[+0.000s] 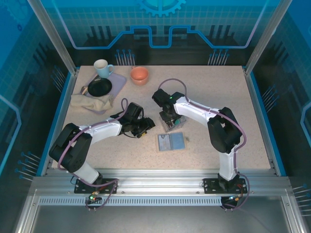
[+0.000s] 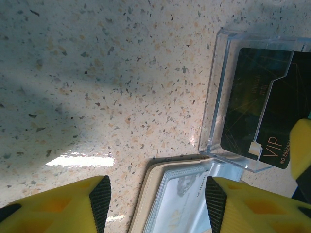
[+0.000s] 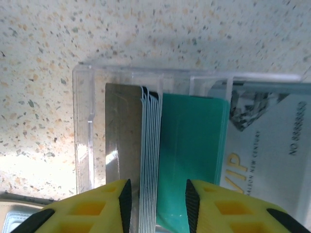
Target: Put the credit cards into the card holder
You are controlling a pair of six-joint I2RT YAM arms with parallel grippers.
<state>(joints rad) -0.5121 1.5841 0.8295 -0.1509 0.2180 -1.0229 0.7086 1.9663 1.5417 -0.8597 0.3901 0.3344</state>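
Cards [image 3: 150,145] stand on edge in the clear box [image 3: 82,121], right between the spread fingers [image 3: 87,211] of my right gripper [image 3: 156,204], edges running in line with them. I think nothing is pinched yet. The holder [image 2: 180,194] lies open beside the box, just ahead of my left gripper [image 2: 158,194], spread too.
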